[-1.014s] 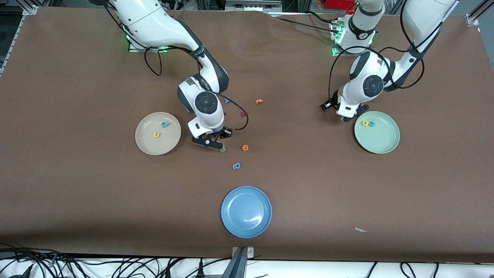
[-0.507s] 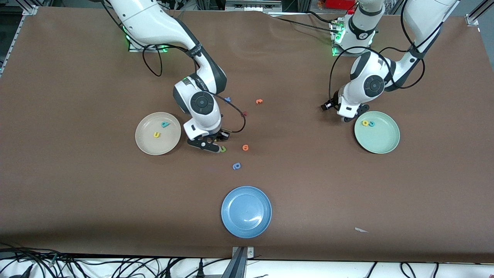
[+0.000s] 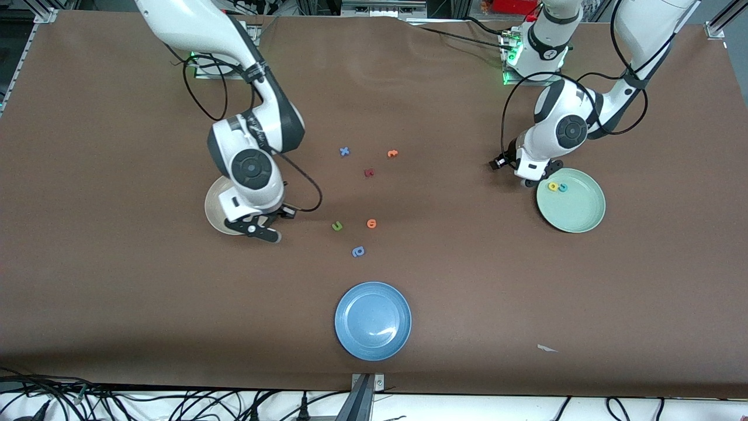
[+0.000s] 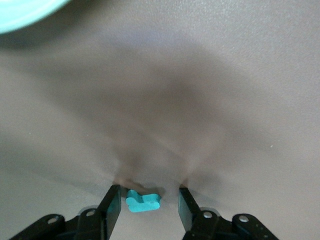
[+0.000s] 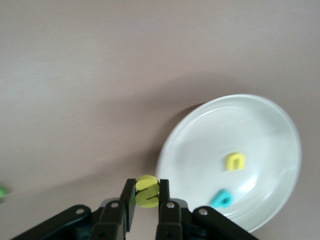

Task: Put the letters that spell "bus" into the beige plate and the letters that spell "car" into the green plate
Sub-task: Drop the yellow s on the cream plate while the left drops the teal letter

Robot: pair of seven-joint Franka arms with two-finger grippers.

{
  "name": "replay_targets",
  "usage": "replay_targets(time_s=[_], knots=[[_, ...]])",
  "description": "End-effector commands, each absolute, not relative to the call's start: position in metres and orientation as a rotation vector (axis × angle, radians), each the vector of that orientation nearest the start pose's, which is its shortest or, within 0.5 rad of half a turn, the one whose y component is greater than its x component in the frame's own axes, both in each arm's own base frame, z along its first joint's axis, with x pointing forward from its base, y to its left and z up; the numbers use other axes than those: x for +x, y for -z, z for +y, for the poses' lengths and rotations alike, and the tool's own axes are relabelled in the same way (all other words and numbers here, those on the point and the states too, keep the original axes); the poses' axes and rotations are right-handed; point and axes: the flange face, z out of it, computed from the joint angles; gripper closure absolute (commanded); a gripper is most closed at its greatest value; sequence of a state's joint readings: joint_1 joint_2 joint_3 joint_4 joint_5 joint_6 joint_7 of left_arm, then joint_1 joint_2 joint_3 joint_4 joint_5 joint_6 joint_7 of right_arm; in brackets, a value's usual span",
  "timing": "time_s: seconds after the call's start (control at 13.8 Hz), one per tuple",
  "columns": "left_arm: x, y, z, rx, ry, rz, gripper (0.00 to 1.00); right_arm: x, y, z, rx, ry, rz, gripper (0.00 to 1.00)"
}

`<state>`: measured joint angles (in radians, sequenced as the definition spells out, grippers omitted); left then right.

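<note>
My right gripper (image 3: 261, 232) is shut on a yellow s (image 5: 147, 191) and hangs by the rim of the beige plate (image 5: 200, 145). In that plate lie a yellow u (image 5: 235, 161) and a teal b (image 5: 220, 199). The right arm hides most of the beige plate (image 3: 214, 206) in the front view. My left gripper (image 4: 148, 190) is open and low on the table beside the green plate (image 3: 575, 207). A teal r (image 4: 143, 201) lies flat between its fingers. A yellow a (image 3: 551, 186) and a teal c (image 3: 563, 187) lie in the green plate.
Mid-table lie a green u-shaped letter (image 3: 337, 226), an orange letter (image 3: 371, 223) and a blue round letter (image 3: 358, 251). Nearer the bases are a blue x (image 3: 345, 151), a dark red letter (image 3: 369, 172) and another orange one (image 3: 392, 154). A blue plate (image 3: 373, 320) sits near the front edge.
My right arm has swung from beside the green u-shaped letter toward its own end of the table, to the beige plate's rim. The left arm has barely shifted.
</note>
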<state>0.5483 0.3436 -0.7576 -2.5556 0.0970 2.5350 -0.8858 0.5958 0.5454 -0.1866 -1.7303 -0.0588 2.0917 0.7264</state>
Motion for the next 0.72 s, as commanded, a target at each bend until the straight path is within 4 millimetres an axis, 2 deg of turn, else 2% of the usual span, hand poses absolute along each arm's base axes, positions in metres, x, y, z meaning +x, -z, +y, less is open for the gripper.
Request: replay_targets(time_s=[0.0,0.14,0.22,0.29,0.36,0.51,0.58,0.65], knots=[[0.403,-0.163,-0.114,-2.997,-0.488,-0.890,0.43,0.576,-0.234,0.235,-3.371,-0.219,0.392,0.91],[0.401,-0.163,-0.116,-2.994,-0.492,-0.886,0.44,0.575,-0.217,0.215,-3.373,-0.259,0.409,0.91],[0.401,-0.162,-0.116,-2.994,-0.495,-0.886,0.46,0.574,-0.212,0.214,-3.377,-0.269,0.409,0.91],[0.401,-0.162,-0.116,-2.993,-0.496,-0.885,0.55,0.573,-0.201,0.214,-3.384,-0.280,0.407,0.91],[0.401,-0.162,-0.115,-2.991,-0.498,-0.887,0.63,0.574,-0.197,0.212,-3.383,-0.276,0.410,0.85],[0.401,-0.162,-0.116,-2.991,-0.500,-0.884,0.70,0.574,-0.196,0.212,-3.383,-0.277,0.415,0.50],[0.401,-0.162,-0.116,-2.991,-0.500,-0.884,0.72,0.574,-0.197,0.212,-3.383,-0.277,0.415,0.39],[0.401,-0.162,-0.116,-2.991,-0.500,-0.884,0.73,0.577,-0.204,0.214,-3.379,-0.264,0.418,0.32]])
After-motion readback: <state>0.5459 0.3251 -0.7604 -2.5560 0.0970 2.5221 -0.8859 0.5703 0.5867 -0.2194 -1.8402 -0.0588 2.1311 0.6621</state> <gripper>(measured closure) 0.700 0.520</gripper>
